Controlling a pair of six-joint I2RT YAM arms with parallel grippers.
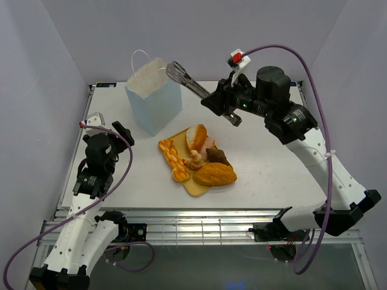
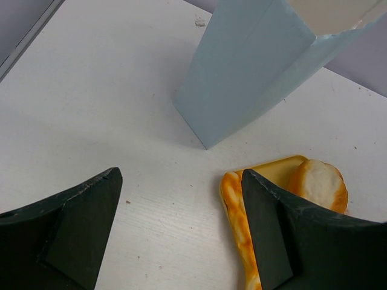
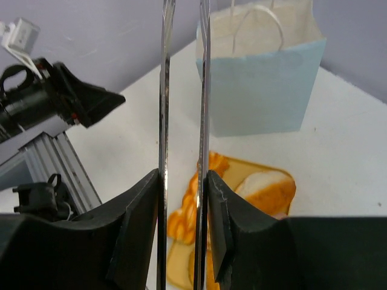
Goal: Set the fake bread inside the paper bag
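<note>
The pale blue paper bag (image 1: 153, 99) stands upright at the back left, open at the top; it also shows in the left wrist view (image 2: 248, 66) and right wrist view (image 3: 260, 81). The fake bread lies on a yellow tray (image 1: 195, 185): a golden oval loaf (image 1: 214, 175), a white-orange loaf (image 1: 196, 138), a dark brown roll (image 1: 216, 157), an orange braid (image 1: 171, 158). My right gripper (image 1: 225, 110) is shut on metal tongs (image 1: 186, 80), whose tips hang above the bag's mouth with nothing in them. My left gripper (image 1: 112, 132) is open and empty, left of the tray.
Purple walls close the table on the left, back and right. The table's left edge (image 2: 30, 30) shows in the left wrist view. The left arm (image 3: 48, 99) shows in the right wrist view.
</note>
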